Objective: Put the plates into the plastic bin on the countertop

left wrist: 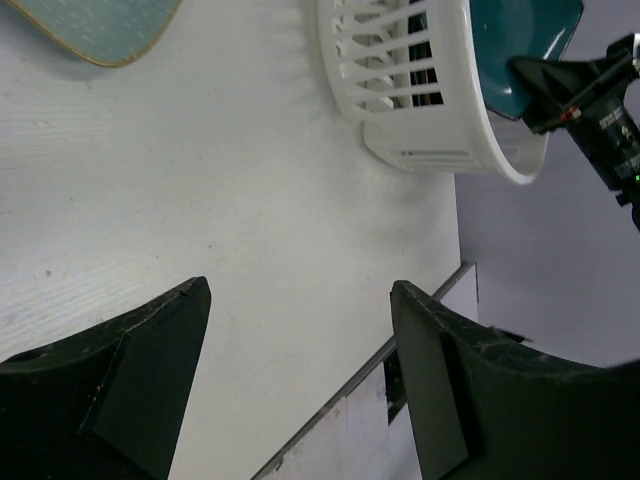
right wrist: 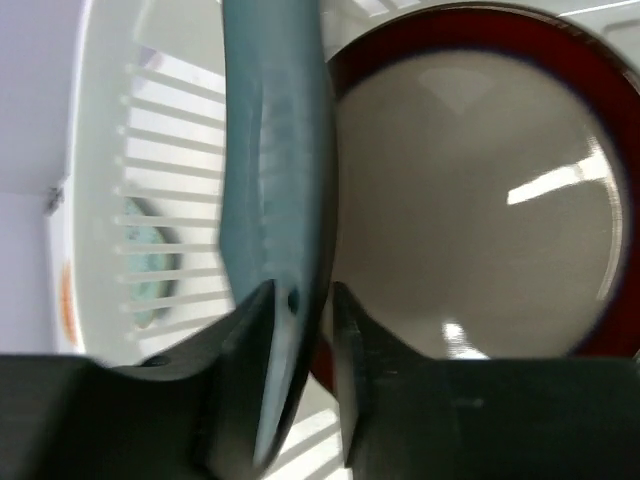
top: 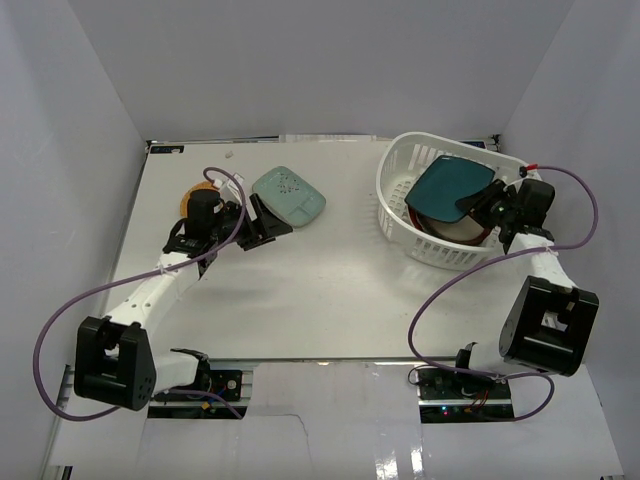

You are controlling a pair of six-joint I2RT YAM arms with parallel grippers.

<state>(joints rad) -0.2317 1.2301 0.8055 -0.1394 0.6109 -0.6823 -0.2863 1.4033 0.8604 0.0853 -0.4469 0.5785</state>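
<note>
The white plastic bin [top: 400, 165] [left wrist: 450, 100] [right wrist: 160, 150] stands at the back right of the countertop [top: 340, 290]. Inside it a dark teal plate [top: 450, 187] [left wrist: 520, 40] [right wrist: 280, 150] leans tilted on a red-rimmed cream plate [top: 450, 232] [right wrist: 480, 200]. My right gripper [top: 478, 205] [right wrist: 300, 295] straddles the teal plate's rim, its jaws slightly parted with a thin gap at one finger. A mint plate [top: 290, 195] [left wrist: 95, 25] lies at the back left. Just beside it my left gripper [top: 265, 222] [left wrist: 300, 290] hovers wide open and empty. An orange plate [top: 190, 197] is partly hidden behind the left arm.
White walls close in the countertop on the left, back and right. The bin's near rim overhangs close to the right arm's wrist [top: 535, 200]. Purple cables [top: 440, 290] loop from both arms over the front of the surface.
</note>
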